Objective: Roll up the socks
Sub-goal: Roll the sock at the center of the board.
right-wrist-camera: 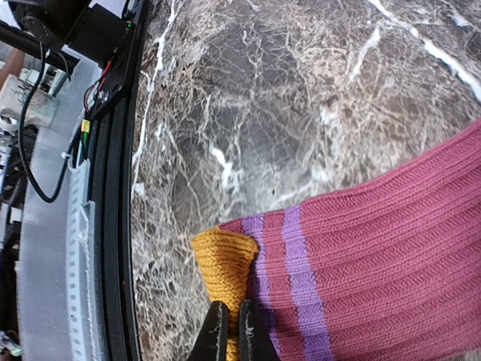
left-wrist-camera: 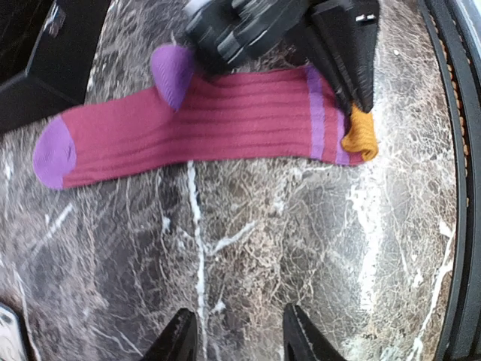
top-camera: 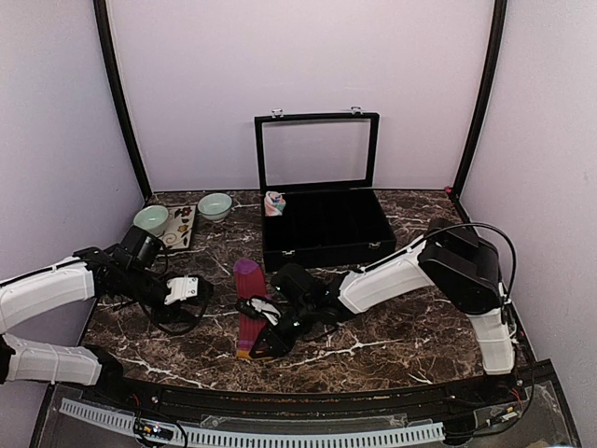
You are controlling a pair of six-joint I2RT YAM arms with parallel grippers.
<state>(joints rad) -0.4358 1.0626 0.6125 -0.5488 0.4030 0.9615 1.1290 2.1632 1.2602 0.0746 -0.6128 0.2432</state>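
One maroon sock (top-camera: pixel 249 303) lies flat on the marble table, its purple toe (left-wrist-camera: pixel 54 153) far from me and its orange cuff (left-wrist-camera: pixel 361 134) near the front edge. My right gripper (right-wrist-camera: pixel 234 329) is shut on that cuff (right-wrist-camera: pixel 224 259), which lies just beyond the purple stripes. In the top view the right gripper (top-camera: pixel 259 347) sits at the sock's near end. My left gripper (left-wrist-camera: pixel 239 337) is open over bare marble beside the sock, holding nothing; it shows at the sock's left (top-camera: pixel 203 291). The salmon-pink sock (top-camera: pixel 274 203) rests in the black case's back left corner.
An open black case (top-camera: pixel 322 245) with a raised glass lid stands behind the sock. Two pale green bowls (top-camera: pixel 151 219) (top-camera: pixel 215 205) and a small tray (top-camera: pixel 183 227) are at the back left. A black rail (right-wrist-camera: pixel 113 226) runs along the table's front edge.
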